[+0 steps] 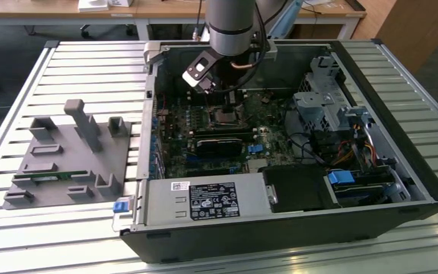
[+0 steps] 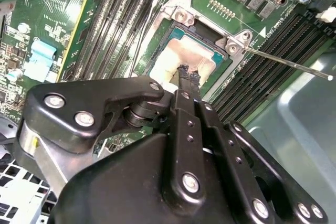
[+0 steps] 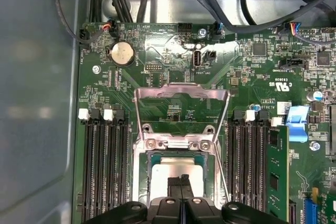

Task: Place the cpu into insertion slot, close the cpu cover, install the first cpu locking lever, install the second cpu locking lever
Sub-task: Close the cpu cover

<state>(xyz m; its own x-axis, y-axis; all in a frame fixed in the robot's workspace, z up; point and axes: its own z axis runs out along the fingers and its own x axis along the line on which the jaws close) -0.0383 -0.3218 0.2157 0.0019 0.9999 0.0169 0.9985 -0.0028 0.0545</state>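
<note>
The cpu (image 3: 169,170), a pale silvery square, lies flat in the insertion slot (image 3: 140,182) on the green motherboard. In the second wrist view the cpu (image 2: 176,56) sits inside the slot's silvery rim (image 2: 178,13). The cpu cover (image 3: 181,92), a thin metal frame, is swung open and stands back from the socket. A thin locking lever (image 2: 289,65) sticks out to one side, unlatched. My gripper (image 3: 181,182) is shut, its black fingertips (image 2: 186,76) together on or just above the cpu's face. In the exterior view the gripper (image 1: 230,104) hangs over the slot (image 1: 225,117) inside the open computer case.
Long black memory slots (image 3: 102,166) flank the socket on both sides. Cables (image 3: 226,3) run along the case wall beyond the board. A grey fixture block (image 1: 71,154) sits on the slatted table at the exterior view's left. The power supply (image 1: 203,201) and drive cage (image 1: 329,103) crowd the case.
</note>
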